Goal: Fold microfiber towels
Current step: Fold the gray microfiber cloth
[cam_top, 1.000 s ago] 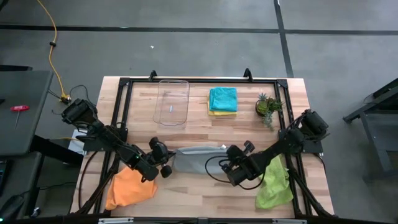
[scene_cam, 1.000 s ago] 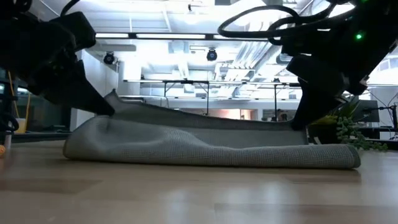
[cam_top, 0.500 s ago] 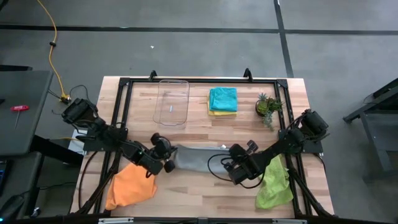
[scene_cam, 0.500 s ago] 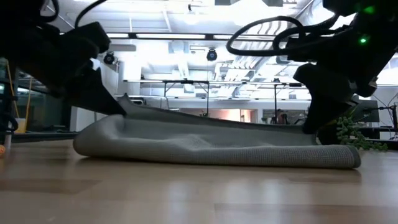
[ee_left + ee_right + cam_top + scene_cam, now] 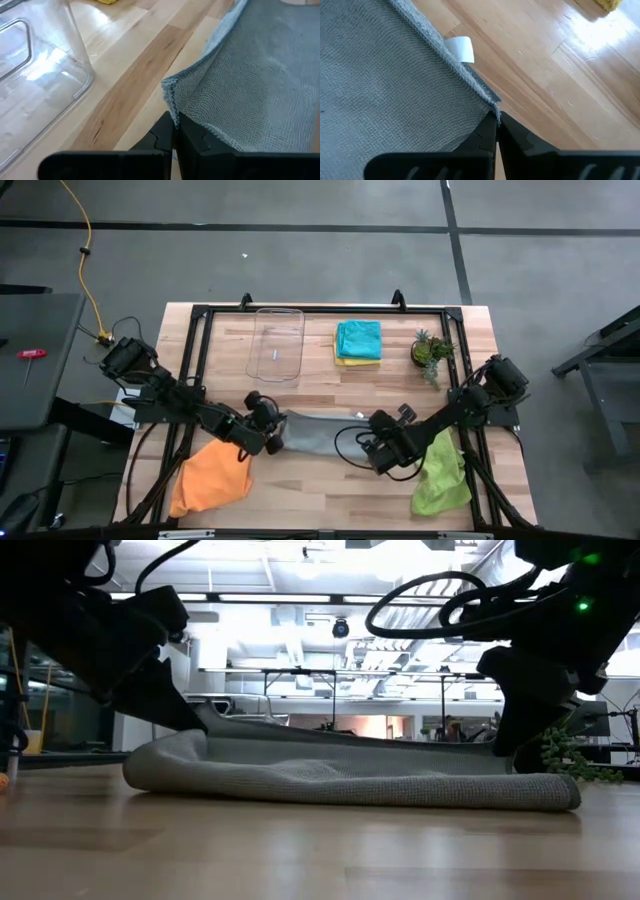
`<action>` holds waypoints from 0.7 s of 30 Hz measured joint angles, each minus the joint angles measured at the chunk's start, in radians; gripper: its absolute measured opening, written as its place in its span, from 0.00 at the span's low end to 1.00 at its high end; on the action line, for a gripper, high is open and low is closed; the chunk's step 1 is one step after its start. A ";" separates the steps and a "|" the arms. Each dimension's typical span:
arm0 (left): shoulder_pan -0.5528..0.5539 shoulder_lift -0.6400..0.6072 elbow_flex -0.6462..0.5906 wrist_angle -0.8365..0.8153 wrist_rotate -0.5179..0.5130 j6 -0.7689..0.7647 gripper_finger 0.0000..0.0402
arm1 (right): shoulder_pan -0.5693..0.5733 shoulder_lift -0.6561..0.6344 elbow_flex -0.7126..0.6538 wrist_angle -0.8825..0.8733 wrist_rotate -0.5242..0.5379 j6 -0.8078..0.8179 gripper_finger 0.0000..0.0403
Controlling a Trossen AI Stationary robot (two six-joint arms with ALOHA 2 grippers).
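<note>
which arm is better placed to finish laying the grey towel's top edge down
Neither alone: the left tool and right tool are each shut on a corner of the grey towel, at opposite ends. Both would likely need to lower together.

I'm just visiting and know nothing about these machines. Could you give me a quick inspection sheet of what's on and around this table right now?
Surface: wooden table with a black frame.
Job's things: grey towel in the middle, held at both ends; orange towel at the front left; lime green towel at the front right; teal-blue towel stacked on the yellow towel at the back.
Clutter: clear plastic tray; small potted plant.
Grippers: left claw shut on a grey towel corner; right claw shut on another corner.
Cables: yellow cable on the floor; black cables looped along both arms.
Surroundings: grey floor; bright room behind.
</note>
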 joint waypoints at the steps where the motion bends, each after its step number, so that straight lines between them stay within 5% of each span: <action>1: -0.003 0.000 0.000 0.000 0.000 0.008 0.00 | -0.001 -0.001 0.000 -0.001 0.000 -0.010 0.01; 13: -0.014 -0.060 -0.001 -0.017 -0.008 0.120 0.22 | 0.000 -0.119 0.000 -0.153 -0.001 -0.042 0.36; 21: -0.012 -0.163 -0.001 -0.054 -0.009 0.196 0.33 | 0.014 -0.187 0.000 -0.131 0.161 -0.091 0.48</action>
